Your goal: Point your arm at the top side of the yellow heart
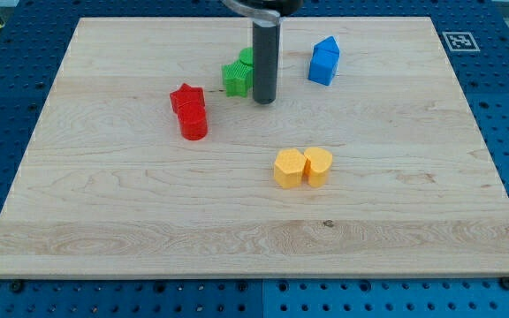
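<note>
My tip (264,100), the lower end of a straight dark rod with no jaws to open or close and nothing held, stands on the wooden board (104,212) in its upper middle part, touching or just beside the right edge of a green block (236,78) of star-like outline, behind which a second green block (247,57) is partly hidden by the rod. A blue block (324,60) lies near, toward the view's right and slightly higher. Two red blocks sit toward the view's left: a red star (186,98) and, touching its lower side, a red cylinder (193,125). The task's object lies well below the tip, toward the view's bottom and a little to the right, where two yellow blocks touch side by side. The right one (318,165), with a rounded, lobed top, reads as the yellow heart, though its shape is not fully clear; the left one (288,168) appears to be a yellow hexagon. Judged from this layout, the step in hand is an approach not yet completed. A good path would slide the tip down the view and slightly rightward across bare wood, leaving the green block undisturbed, and halt just above the heart's upper edge without contact. The chief risks are overshooting, which would shove the heart downward, and drifting left over the hexagon, which would point at the wrong block.
</note>
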Robot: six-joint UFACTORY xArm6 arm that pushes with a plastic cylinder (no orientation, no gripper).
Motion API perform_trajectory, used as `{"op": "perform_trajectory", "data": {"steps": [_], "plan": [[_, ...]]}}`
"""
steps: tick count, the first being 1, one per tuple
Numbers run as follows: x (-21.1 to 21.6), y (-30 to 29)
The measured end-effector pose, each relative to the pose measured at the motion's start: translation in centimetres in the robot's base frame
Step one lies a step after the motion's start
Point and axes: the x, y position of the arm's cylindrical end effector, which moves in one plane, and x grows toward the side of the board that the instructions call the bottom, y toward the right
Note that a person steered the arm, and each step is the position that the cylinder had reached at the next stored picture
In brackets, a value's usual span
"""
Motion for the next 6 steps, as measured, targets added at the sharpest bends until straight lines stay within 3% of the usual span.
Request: {"op": "perform_trajectory", "data": {"steps": [1, 2, 4, 6], "plan": [[0.3, -2.7], [-1.7, -2.3], [-1.6, -1.9], [2.6, 1.1]]}}
